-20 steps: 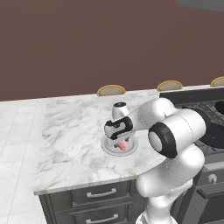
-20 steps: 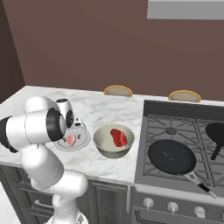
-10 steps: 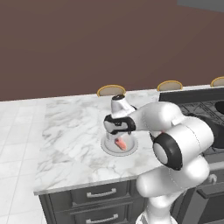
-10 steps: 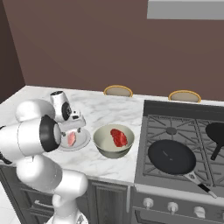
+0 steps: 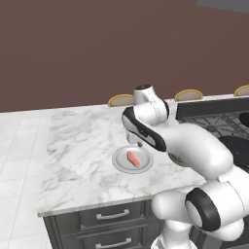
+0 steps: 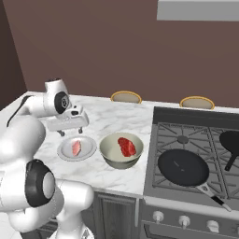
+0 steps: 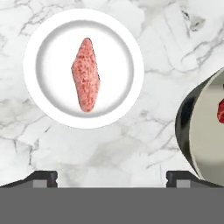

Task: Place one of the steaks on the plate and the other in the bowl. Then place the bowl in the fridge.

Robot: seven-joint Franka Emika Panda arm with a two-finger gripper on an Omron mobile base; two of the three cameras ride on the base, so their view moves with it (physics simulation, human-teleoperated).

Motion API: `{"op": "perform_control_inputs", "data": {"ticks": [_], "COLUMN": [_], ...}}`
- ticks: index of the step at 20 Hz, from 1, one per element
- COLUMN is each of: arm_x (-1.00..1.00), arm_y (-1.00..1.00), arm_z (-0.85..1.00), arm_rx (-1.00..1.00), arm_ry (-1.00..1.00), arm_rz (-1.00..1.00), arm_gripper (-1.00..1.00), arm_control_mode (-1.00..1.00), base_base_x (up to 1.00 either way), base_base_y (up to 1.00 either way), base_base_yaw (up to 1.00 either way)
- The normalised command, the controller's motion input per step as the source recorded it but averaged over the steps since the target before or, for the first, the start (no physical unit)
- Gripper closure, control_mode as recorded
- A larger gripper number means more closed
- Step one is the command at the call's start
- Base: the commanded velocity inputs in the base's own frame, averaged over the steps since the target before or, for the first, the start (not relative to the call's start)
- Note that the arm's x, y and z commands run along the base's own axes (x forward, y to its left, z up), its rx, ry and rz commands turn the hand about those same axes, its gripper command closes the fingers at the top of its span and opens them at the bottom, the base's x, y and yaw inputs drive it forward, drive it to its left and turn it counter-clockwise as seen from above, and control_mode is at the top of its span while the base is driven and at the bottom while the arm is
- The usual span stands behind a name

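The paler pink steak lies flat and free on the small grey plate on the marble counter. My gripper hangs open a little above and behind the plate, nothing between its fingers. Just right of the plate stands the beige bowl with the bright red steak inside. In the left base view the pink steak rests on the plate below my hand. In the hand view the bowl cuts in from the right edge. The fridge is out of view.
A stove sits right of the bowl with a black pan on its front burner and another pan behind. Two yellow-rimmed discs stand beyond the counter's back edge. Bare marble stretches left of the plate.
The gripper has lifted off the plate and drawn back, its fingers spreading a bit wider. The pink steak stays on the plate where it was left.
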Motion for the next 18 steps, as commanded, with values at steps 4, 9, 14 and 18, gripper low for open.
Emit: {"op": "perform_control_inputs", "data": {"ticks": [4,9,14,18], "arm_x": [-0.85,-0.99,-0.94,-0.31], "arm_y": [-0.60,-0.60,-0.12,-0.27], "arm_z": [0.82,0.54,-0.03,-0.35], "arm_rx": [0.00,0.01,0.05,0.14], "arm_ry": [0.05,0.02,-0.11,-0.38], "arm_rz": [-0.17,-0.21,-0.09,0.00], "arm_gripper": [-1.00,-1.00,-1.00,-1.00], "arm_control_mode": [-1.00,-1.00,-1.00,-1.00], "base_base_x": [0.00,0.00,0.00,0.00], "base_base_y": [0.00,0.00,0.00,0.00], "base_base_yaw": [0.00,0.00,0.00,0.00]}}
